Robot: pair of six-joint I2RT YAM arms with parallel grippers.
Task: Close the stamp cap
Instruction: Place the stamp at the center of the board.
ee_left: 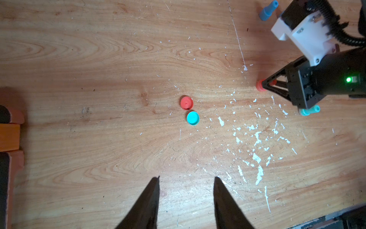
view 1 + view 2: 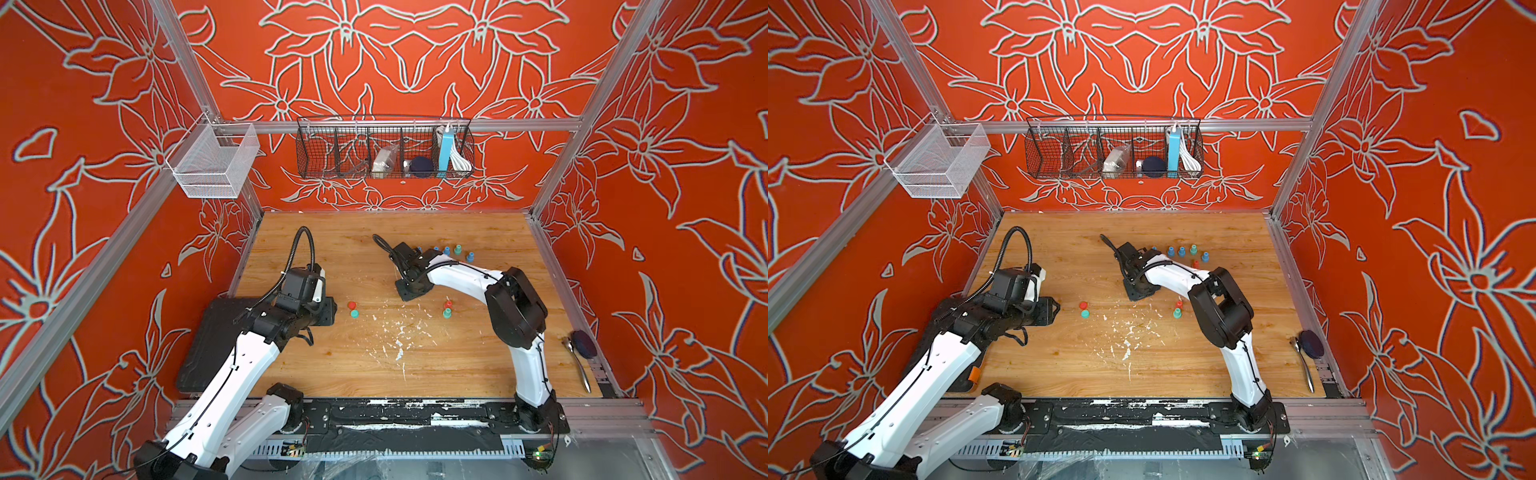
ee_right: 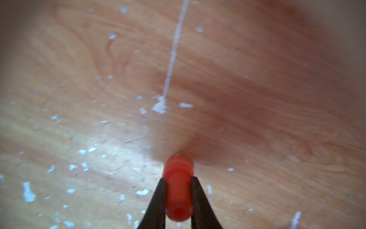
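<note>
Our right claw (image 3: 178, 179) is clamped on the red stamp (image 3: 178, 168), a finger on each side of its body, the wider end poking past the tips toward the bench (image 2: 353, 257); the close view is too blurred for us to tell whether that end touches the wood. From the left wrist view we see this claw angled low over the bench, with a teal stamp (image 1: 309, 111) just beside its body. In both top views that teal stamp sits just beside a loose red stamp (image 2: 448, 304), while the held one is hidden under the claw. The caps lie well apart from the right claw, between the two arms: the red cap (image 1: 186, 103) and the teal cap (image 1: 193, 118) just beside each other on bare wood. Our left claw (image 1: 187, 177) hangs near them, jaws parted, nothing between them. White flecks (image 1: 257, 136) scatter the bench between caps and stamps. Farther out, blue stamps (image 2: 446, 250) stand near the far edge behind the right arm, a black case (image 2: 208, 332) lies under the left arm, and a spoon (image 2: 577, 361) rests by the right edge beside a dark disc (image 2: 584, 343). A black wire basket (image 2: 384, 149) hangs on the back wall.
</note>
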